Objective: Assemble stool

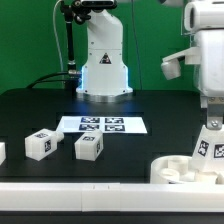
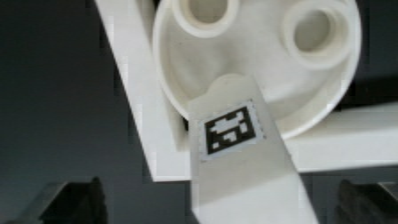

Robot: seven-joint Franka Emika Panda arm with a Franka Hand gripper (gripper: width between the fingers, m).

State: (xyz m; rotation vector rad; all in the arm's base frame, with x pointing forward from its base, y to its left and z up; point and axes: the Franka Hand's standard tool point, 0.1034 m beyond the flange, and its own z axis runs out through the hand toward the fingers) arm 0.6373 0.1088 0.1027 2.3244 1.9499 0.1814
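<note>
Hand (image 1: 207, 118) is open, holding nothing, hanging just above the leg (image 1: 204, 146) that stands in the seat (image 1: 186, 172) at the exterior view's right, near edge of the counter (image 1: 40, 105). Wrist view: leg (image 2: 235, 150) rises from the seat (image 2: 231, 50) between the two fingertips (image 2: 75, 200), neither clearly touching it.

My read: leg is placed but maybe not fully seated; it looks slightly tilted. To do this well, close squarely on the leg's flat sides, low, then twist or press straight down the socket axis; don't drag the seat.

Three loose legs: (image 1: 40, 144), (image 1: 88, 146), and one at the left edge (image 1: 2, 152), well apart from the hand. Marker board (image 1: 102, 125) sits mid-counter.
</note>
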